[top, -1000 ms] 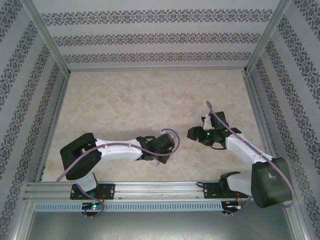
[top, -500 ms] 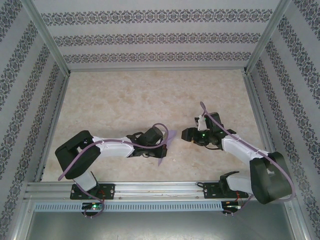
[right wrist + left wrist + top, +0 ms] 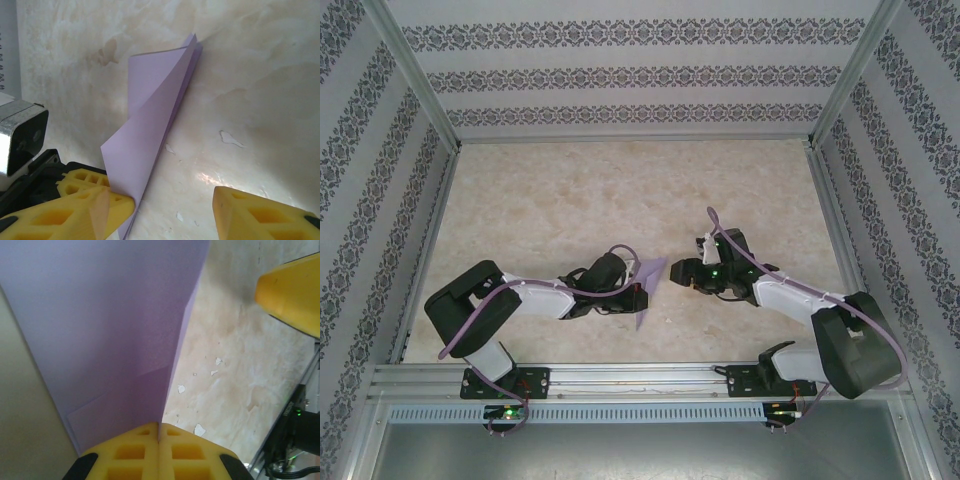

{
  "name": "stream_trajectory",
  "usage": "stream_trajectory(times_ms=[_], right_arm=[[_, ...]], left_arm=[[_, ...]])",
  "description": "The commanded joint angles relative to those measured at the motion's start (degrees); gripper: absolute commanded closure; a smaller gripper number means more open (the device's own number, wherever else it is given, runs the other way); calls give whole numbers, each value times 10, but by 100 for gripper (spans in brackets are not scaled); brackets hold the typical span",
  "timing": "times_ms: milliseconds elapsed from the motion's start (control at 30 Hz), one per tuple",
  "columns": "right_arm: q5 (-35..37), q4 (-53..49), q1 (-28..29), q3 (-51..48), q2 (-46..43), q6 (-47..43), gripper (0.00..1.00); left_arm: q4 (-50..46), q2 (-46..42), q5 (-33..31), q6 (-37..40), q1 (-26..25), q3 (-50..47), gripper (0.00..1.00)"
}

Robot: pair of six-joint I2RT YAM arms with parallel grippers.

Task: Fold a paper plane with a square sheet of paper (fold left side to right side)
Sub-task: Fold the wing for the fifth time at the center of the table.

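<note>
Above: left claw (image 3: 630,290) shut tight on the folded paper (image 3: 653,272); right claw (image 3: 682,275) just beside it, half open, empty.

Left wrist: thin, limp sheet pinched at its crease.

Right wrist: paper stands just ahead; the stiffer folded edge looks the best hold.

Seen through my remote feed: the left arm (image 3: 535,297) and right arm (image 3: 785,295) wear smooth white shells between bulky black joint housings (image 3: 847,345), each with a looping purple cable (image 3: 620,249). Green lights (image 3: 716,269) glow at wrist and bases. Yellow finger pads (image 3: 140,460) show moulded square pockets.
</note>
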Motion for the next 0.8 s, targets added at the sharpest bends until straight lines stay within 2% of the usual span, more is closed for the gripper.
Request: stream_trajectory(times_ms=[0, 767], right_arm=[[15, 35, 10, -6, 13, 19, 43], [79, 130, 82, 5, 75, 90, 51]], left_arm=[[70, -16, 21, -30, 12, -12, 98], [210, 23, 57, -95, 37, -60, 99]])
